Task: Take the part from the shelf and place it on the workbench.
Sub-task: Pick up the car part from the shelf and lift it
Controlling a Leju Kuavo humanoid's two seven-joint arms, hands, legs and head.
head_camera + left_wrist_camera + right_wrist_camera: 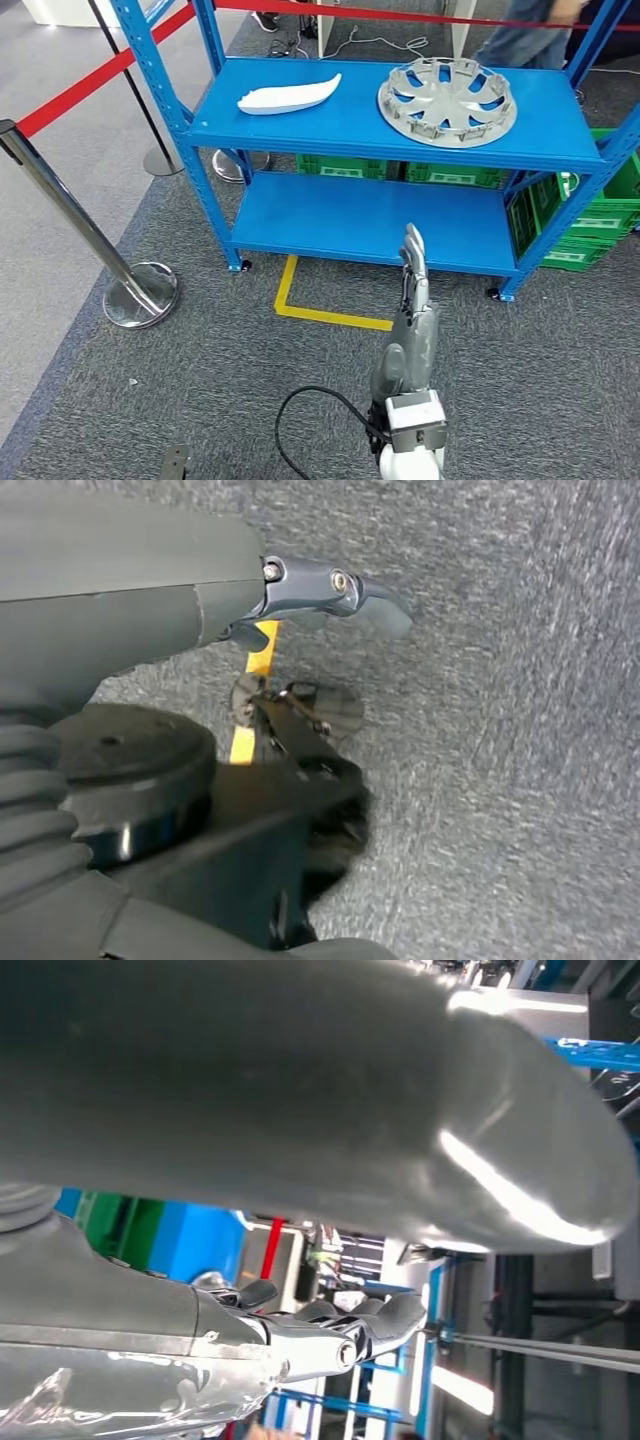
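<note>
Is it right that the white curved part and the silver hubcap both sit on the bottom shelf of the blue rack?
Not quite. The white curved part and the silver hubcap both lie on the top shelf of the blue rack, as the head view shows. The bottom shelf has nothing on it.

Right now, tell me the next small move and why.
Probably raise the right hand up and forward toward the hubcap. The hand holds nothing, fingers straight, and sits in front of the lower shelf, well below the top shelf, where the hubcap lies flat, untouched.
</note>
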